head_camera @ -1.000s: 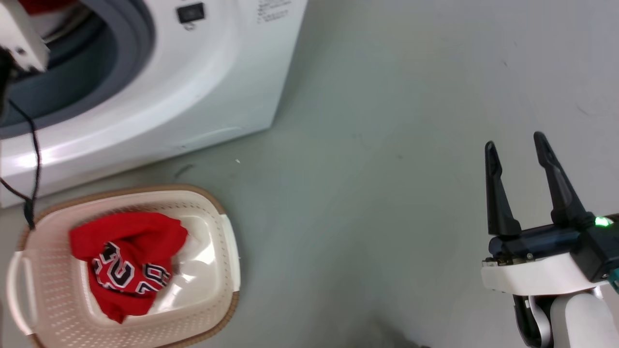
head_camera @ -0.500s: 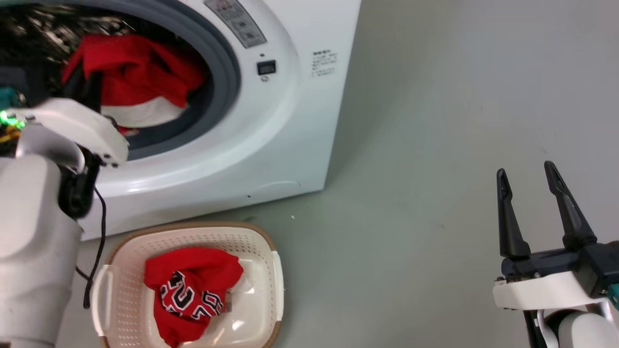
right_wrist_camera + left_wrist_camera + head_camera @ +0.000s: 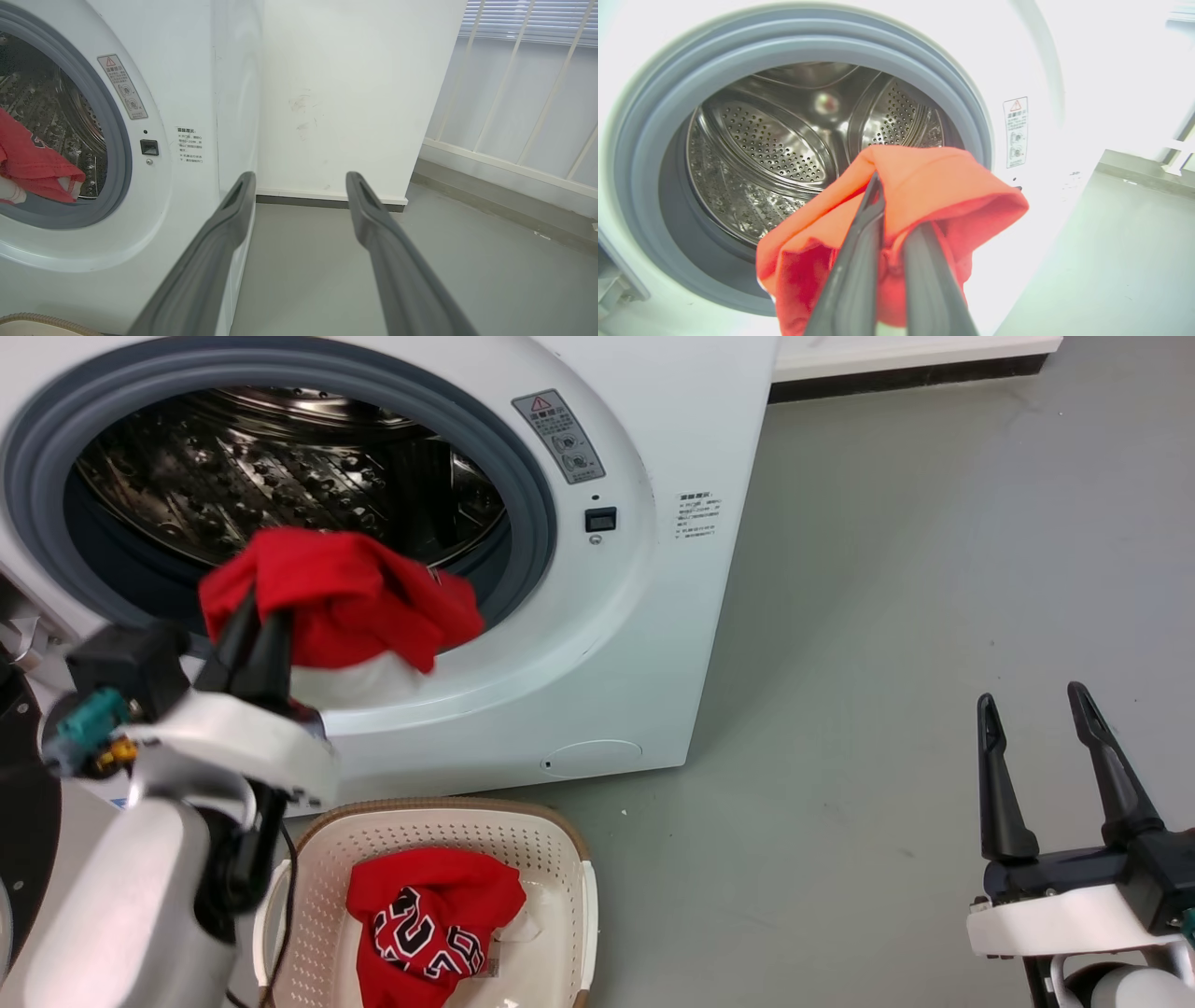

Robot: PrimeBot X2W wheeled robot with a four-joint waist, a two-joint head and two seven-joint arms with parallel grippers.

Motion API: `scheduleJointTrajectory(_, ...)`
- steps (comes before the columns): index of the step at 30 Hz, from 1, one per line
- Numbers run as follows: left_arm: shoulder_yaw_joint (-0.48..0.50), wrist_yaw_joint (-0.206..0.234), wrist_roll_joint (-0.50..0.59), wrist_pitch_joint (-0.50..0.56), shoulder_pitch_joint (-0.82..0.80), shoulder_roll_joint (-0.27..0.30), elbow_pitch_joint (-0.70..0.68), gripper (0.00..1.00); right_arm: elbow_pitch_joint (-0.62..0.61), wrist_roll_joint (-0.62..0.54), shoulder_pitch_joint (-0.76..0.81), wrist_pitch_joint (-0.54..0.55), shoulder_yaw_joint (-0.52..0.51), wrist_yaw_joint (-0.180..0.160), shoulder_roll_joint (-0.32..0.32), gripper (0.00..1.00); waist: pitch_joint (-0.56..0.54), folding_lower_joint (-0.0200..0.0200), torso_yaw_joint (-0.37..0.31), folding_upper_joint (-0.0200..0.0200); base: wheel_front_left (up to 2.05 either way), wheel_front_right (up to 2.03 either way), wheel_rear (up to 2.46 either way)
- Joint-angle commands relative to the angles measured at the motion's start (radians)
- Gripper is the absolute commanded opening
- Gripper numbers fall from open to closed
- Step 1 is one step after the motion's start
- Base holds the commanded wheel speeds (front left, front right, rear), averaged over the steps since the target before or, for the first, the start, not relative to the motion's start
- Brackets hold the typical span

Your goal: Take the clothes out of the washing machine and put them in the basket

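The floor (image 3: 887,616) is smooth and grey-green. At its left it carries the washing machine (image 3: 653,616), with the basket (image 3: 560,859) standing close in front of the machine's lower panel. In the right wrist view, a white wall (image 3: 350,93) with a dark baseboard (image 3: 327,201) stands behind the machine. Further right, white vertical bars (image 3: 528,116) run below a slatted blind. The machine's porthole is open, exposing the grey rubber seal (image 3: 532,523) and the perforated steel drum (image 3: 280,476). A warning label (image 3: 558,434) is fixed to the front, right of the seal. Count: one washing machine, one basket, two red garments, two hands. Garment one, the held garment (image 3: 345,597), hangs in front of the lower part of the porthole and shows white trim at its underside. The left hand (image 3: 254,635) is clenched on it, with both dark fingers (image 3: 859,261) pressed close together into the red fabric. Garment two, the lettered jersey (image 3: 420,915), lies crumpled inside the basket with its black-and-white lettering facing up. The right hand (image 3: 1032,709) is at the far right, well apart from the machine and the basket. It is released, its fingers spread, grasping nothing, above bare floor.
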Motion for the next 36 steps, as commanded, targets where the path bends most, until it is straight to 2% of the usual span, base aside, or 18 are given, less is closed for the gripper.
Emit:
scheduleJointTrajectory(1, 0.0, 0.011, -0.002, 0.005, 0.032, -0.004, -0.02, 0.0, -0.002, 0.0, 0.002, -0.002, -0.001, -0.001, 0.001, 1.0, -0.001, 0.0003, 0.004, 0.0, 0.0, 0.0, 0.0)
scheduleJointTrajectory(6, 0.004, 0.04, -0.042, 0.023, 0.159, -0.013, -0.063, 0.0, -0.005, 0.004, -0.008, -0.002, 0.006, -0.001, 0.001, 1.0, 0.004, 0.0003, 0.0, 0.0, 0.0, 0.0, 0.0)
scheduleJointTrajectory(11, -0.018, 0.033, -0.048, 0.037, 0.236, -0.005, 0.004, 0.0, -0.011, 0.002, -0.02, -0.002, 0.009, -0.001, 0.001, 1.0, 0.034, 0.0003, -0.015, 0.0, 0.0, 0.0, 0.0)
scheduleJointTrajectory(17, -0.046, 0.011, -0.041, 0.011, 0.252, -0.019, 0.227, 0.0, -0.021, 0.006, -0.049, -0.002, 0.023, -0.001, 0.001, 1.0, 0.09, 0.0003, -0.06, 0.0, 0.0, 0.0, 0.0)
scheduleJointTrajectory(22, -0.067, -0.027, -0.045, -0.009, 0.197, -0.045, 0.422, 0.0, -0.034, 0.002, -0.069, -0.002, 0.035, -0.001, 0.001, 1.0, 0.163, 0.0003, -0.095, 0.0, 0.0, 0.0, 0.0)
scheduleJointTrajectory(23, -0.079, -0.05, -0.04, -0.023, 0.154, -0.058, 0.529, 0.0, -0.041, 0.008, -0.073, -0.002, 0.036, -0.001, 0.001, 1.0, 0.208, 0.0003, -0.117, 0.0, 0.0, 0.0, 0.0)
scheduleJointTrajectory(27, -0.094, -0.08, -0.037, -0.031, 0.086, -0.074, 0.655, 0.0, -0.056, 0.01, -0.088, -0.002, 0.043, -0.001, 0.001, 1.0, 0.275, 0.0003, -0.148, 0.0, 0.0, 0.0, 0.0)
scheduleJointTrajectory(36, -0.095, -0.1, -0.032, -0.063, -0.033, -0.069, 0.889, 0.0, -0.079, 0.036, -0.1, -0.002, 0.06, -0.001, 0.001, 1.0, 0.39, 0.0003, -0.213, 0.0, 0.0, 0.0, 0.0)
